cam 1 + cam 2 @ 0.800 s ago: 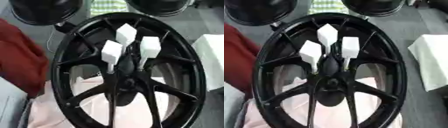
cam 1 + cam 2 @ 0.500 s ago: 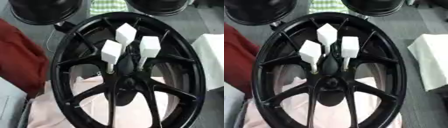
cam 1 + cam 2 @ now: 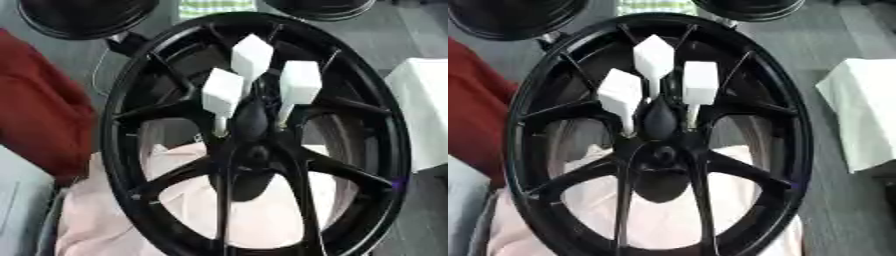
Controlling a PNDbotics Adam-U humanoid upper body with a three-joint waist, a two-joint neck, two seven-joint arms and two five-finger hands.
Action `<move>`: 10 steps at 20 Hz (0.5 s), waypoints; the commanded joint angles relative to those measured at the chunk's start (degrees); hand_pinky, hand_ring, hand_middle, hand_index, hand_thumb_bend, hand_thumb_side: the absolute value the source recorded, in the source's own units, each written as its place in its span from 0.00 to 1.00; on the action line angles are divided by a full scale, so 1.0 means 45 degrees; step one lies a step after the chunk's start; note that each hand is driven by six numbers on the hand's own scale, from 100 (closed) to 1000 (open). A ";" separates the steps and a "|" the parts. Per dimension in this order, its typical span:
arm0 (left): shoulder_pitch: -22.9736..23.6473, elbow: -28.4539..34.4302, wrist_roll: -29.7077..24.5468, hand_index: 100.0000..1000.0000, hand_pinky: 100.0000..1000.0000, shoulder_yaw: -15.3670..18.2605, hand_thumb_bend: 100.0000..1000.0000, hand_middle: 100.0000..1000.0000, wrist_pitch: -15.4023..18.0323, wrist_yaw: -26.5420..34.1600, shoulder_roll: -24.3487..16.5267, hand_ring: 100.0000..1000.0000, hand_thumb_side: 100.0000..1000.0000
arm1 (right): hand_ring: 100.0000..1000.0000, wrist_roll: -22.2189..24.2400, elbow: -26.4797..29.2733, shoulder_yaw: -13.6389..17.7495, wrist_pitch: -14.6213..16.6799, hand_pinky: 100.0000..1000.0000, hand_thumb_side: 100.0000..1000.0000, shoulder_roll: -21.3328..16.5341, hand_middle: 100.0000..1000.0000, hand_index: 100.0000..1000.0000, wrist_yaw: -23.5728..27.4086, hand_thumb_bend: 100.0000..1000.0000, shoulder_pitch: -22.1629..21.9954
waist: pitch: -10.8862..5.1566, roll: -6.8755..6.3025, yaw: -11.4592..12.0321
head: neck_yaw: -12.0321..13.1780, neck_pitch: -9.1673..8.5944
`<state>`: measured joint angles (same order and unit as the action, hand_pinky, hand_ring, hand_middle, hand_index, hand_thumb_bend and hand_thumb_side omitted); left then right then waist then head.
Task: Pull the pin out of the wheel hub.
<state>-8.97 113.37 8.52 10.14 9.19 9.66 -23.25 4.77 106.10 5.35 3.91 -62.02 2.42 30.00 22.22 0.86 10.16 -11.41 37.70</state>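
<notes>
Pins [image 3: 222, 92] with white block heads, three of them, stand in the black hub [image 3: 254, 150]. Wheel [image 3: 527, 100] lies on pink cloth [image 3: 667, 215]. No hand shows

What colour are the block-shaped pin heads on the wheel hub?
White pin heads, clearest in the right eye view.

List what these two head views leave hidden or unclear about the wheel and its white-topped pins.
- Robot's hands: in neither view, so their state is unknown.
- Three white-topped pins: where their thin stems enter the hub is lost against the black hub in both views.
- Black wheel: its lower rim is cut off by the bottom edge.
- Pink cloth: partly hidden behind the spokes.
- White object: cut off by the right edge.
</notes>
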 commanded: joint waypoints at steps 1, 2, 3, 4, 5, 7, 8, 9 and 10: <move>0.0031 0.0271 -0.0011 0.71 0.72 0.0125 0.00 0.46 0.0008 0.0026 -0.0521 0.56 0.68 | 0.78 0.1752 0.0385 -0.0357 -0.0034 0.90 0.00 -0.1316 0.69 0.77 -0.1102 0.00 0.0490 | -0.0417 -0.0002 0.0010 | -0.0118 -0.0065; 0.0040 0.0271 -0.0015 0.71 0.72 0.0116 0.00 0.46 0.0004 0.0015 -0.0560 0.56 0.68 | 0.79 0.2461 0.0473 -0.0540 0.0030 0.90 0.00 -0.1525 0.70 0.78 -0.1423 0.00 0.0671 | -0.0428 0.0021 0.0015 | -0.0132 -0.0099; 0.0045 0.0271 -0.0019 0.71 0.72 0.0108 0.00 0.46 0.0001 0.0004 -0.0594 0.56 0.68 | 0.80 0.3135 0.0547 -0.0696 0.0110 0.90 0.04 -0.1683 0.71 0.79 -0.1694 0.00 0.0863 | -0.0439 0.0041 0.0019 | -0.0137 -0.0129; 0.0046 0.0271 -0.0026 0.71 0.72 0.0095 0.00 0.46 0.0003 -0.0005 -0.0637 0.56 0.68 | 0.80 0.3814 0.0646 -0.0888 0.0235 0.91 0.07 -0.1847 0.72 0.79 -0.1952 0.00 0.1081 | -0.0449 0.0064 0.0028 | -0.0143 -0.0158; 0.0050 0.0271 -0.0034 0.71 0.72 0.0084 0.00 0.46 0.0007 -0.0016 -0.0682 0.56 0.67 | 0.82 0.4489 0.0743 -0.1092 0.0382 0.91 0.12 -0.1982 0.73 0.80 -0.2188 0.00 0.1308 | -0.0458 0.0087 0.0035 | -0.0150 -0.0182; 0.0054 0.0271 -0.0047 0.71 0.72 0.0063 0.00 0.46 0.0016 -0.0035 -0.0765 0.56 0.67 | 0.83 0.5747 0.0888 -0.1489 0.0685 0.91 0.16 -0.2165 0.74 0.80 -0.2588 0.00 0.1740 | -0.0470 0.0131 0.0043 | -0.0170 -0.0230; 0.0053 0.0271 -0.0058 0.71 0.72 0.0049 0.00 0.46 0.0020 -0.0044 -0.0805 0.56 0.67 | 0.83 0.6342 0.0931 -0.1711 0.0827 0.92 0.20 -0.2227 0.75 0.81 -0.2741 0.00 0.1940 | -0.0475 0.0157 0.0048 | -0.0189 -0.0254; 0.0049 0.0271 -0.0071 0.71 0.72 0.0033 0.00 0.46 0.0021 -0.0051 -0.0838 0.56 0.67 | 0.84 0.6899 0.0963 -0.1928 0.0963 0.92 0.22 -0.2264 0.75 0.81 -0.2880 0.00 0.2142 | -0.0479 0.0180 0.0055 | -0.0204 -0.0283; 0.0044 0.0271 -0.0085 0.71 0.72 0.0017 0.00 0.46 0.0020 -0.0057 -0.0865 0.56 0.67 | 0.84 0.7388 0.0993 -0.2126 0.1091 0.92 0.23 -0.2273 0.75 0.81 -0.2994 0.00 0.2341 | -0.0480 0.0198 0.0062 | -0.0210 -0.0312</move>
<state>-8.60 113.39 8.36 10.05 9.25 9.58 -25.23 35.15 109.64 -3.83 8.12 -69.61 -9.92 39.64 22.21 1.05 10.34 -12.15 37.12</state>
